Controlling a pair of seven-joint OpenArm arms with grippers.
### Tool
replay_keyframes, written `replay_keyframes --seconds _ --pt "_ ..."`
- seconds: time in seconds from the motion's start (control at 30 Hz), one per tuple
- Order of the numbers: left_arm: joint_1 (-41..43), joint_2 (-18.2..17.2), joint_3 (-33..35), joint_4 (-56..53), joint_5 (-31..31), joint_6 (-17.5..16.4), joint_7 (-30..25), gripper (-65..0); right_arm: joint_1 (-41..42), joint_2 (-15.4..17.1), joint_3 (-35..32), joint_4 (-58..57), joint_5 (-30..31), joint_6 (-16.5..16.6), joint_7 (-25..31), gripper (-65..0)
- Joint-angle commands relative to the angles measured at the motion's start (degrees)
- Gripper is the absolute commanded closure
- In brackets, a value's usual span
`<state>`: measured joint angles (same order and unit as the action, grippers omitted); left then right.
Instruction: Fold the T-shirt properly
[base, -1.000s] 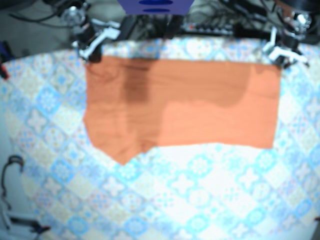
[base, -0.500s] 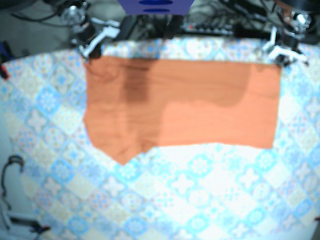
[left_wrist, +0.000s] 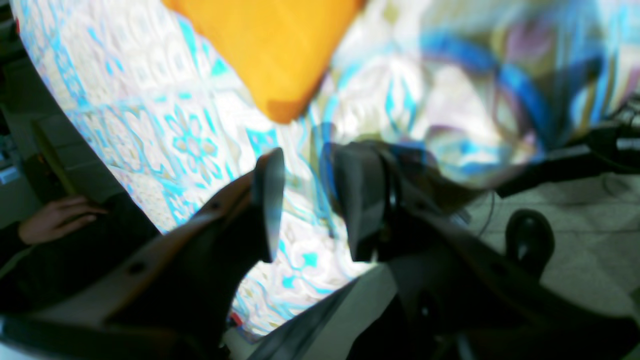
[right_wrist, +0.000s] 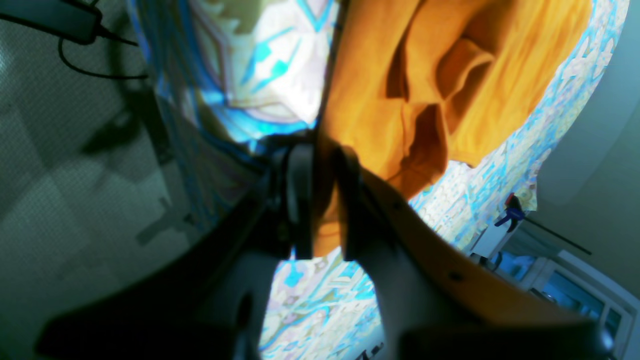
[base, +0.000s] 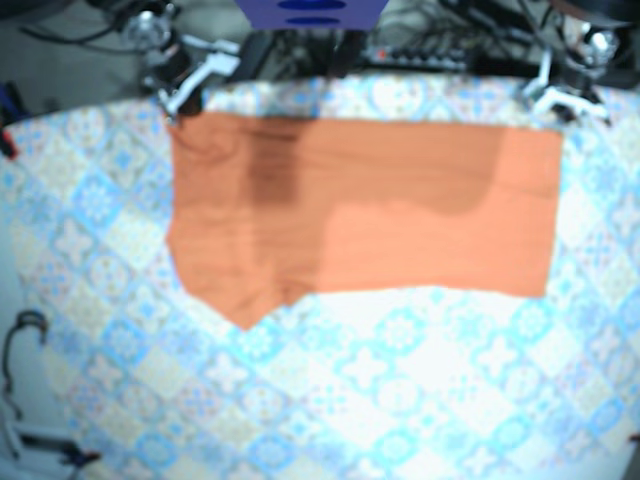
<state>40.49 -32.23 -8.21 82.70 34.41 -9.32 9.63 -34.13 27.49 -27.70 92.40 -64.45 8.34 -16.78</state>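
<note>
My right end effector (right_wrist: 322, 200) is clamped on the shirt (base: 360, 205). In its wrist view a bunched edge of orange cloth sits pinched between the two dark fingers (right_wrist: 300, 200), and the fabric rises beyond them in soft creases and a deep fold. In the base view this end effector (base: 185, 92) is at the shirt's far corner, on the view's left, at the table's back edge.

My left end effector (left_wrist: 307, 165) is open. Its fingers stand apart with only the patterned cover showing between them, and a pointed orange corner of the shirt (left_wrist: 270, 50) lies just beyond the tips, not touching. In the base view it (base: 555, 100) is just past the shirt's far corner, on the view's right.

The shirt lies flat on the far half of the table (base: 380, 400), spread as a wide orange band. A darker vertical patch shows near its left end. Paler light covers the lower middle and right. The near edge runs straight except at the lower left, where a pointed flap juts toward the camera. The base view is soft, so fine seams are unclear.

The table carries a blue-and-white tile-pattern cover. A person's hand (left_wrist: 60, 217) rests off the table's edge in the left wrist view.
</note>
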Motion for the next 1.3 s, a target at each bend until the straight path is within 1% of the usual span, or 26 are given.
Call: replay_keyframes --seconds 0.0,0.07,0.17,0.23,0.3,0.47,0.63,0.77,0.9,1.17,1.27 --pt "0.35 -0.96 -0.45 0.60 0.00 0.66 -0.27 -21.4 -0.11 0.51 0.14 0.30 -0.04 0.23 -0.41 -8.6" --pt "0.35 -0.96 -0.36 0.60 0.00 0.57 -0.27 -24.7 -0.20 0.43 0.06 0.30 -0.04 0.23 -0.41 -8.6" --pt "0.52 -1.13 1.04 0.60 0.09 0.57 -0.27 -34.0 -0.20 0.43 0.06 0.30 -0.04 0.23 -0.50 -8.6" --pt "0.78 -2.45 1.92 0.60 0.09 0.57 -0.27 -39.5 -0.20 0.43 0.06 0.30 -0.13 0.23 -0.50 -8.6" --pt "0.78 -3.60 3.59 0.60 0.09 0.57 -0.27 -42.8 -0.20 0.43 0.06 0.30 -0.13 0.23 -0.50 -8.6" --pt "0.87 -5.35 4.47 0.60 0.18 0.57 -0.27 -42.7 -0.20 0.43 0.06 0.30 -0.13 0.23 -0.59 -8.6" --pt "0.43 -5.35 4.47 0.69 0.44 0.57 -0.27 -42.6 -0.29 0.43 0.06 0.30 -0.13 0.23 -0.59 -8.6" --pt "0.43 -5.35 4.38 2.45 2.99 0.57 -0.27 -42.3 -0.38 0.43 0.06 0.48 -0.13 0.23 -0.68 -8.6" --pt "0.43 -5.35 4.12 4.82 2.90 0.57 -0.18 -42.3 -0.38 0.43 0.06 0.57 -0.13 0.23 -0.68 -8.6" --pt "0.26 -5.35 3.94 5.26 2.99 0.57 -0.18 -42.3 -0.38 0.43 0.06 0.57 -0.13 0.23 -0.68 -8.6" --pt "-0.36 -5.35 3.33 5.26 2.64 0.57 1.14 -42.3 -0.38 0.43 0.06 0.57 -0.13 0.23 -0.68 -8.6"
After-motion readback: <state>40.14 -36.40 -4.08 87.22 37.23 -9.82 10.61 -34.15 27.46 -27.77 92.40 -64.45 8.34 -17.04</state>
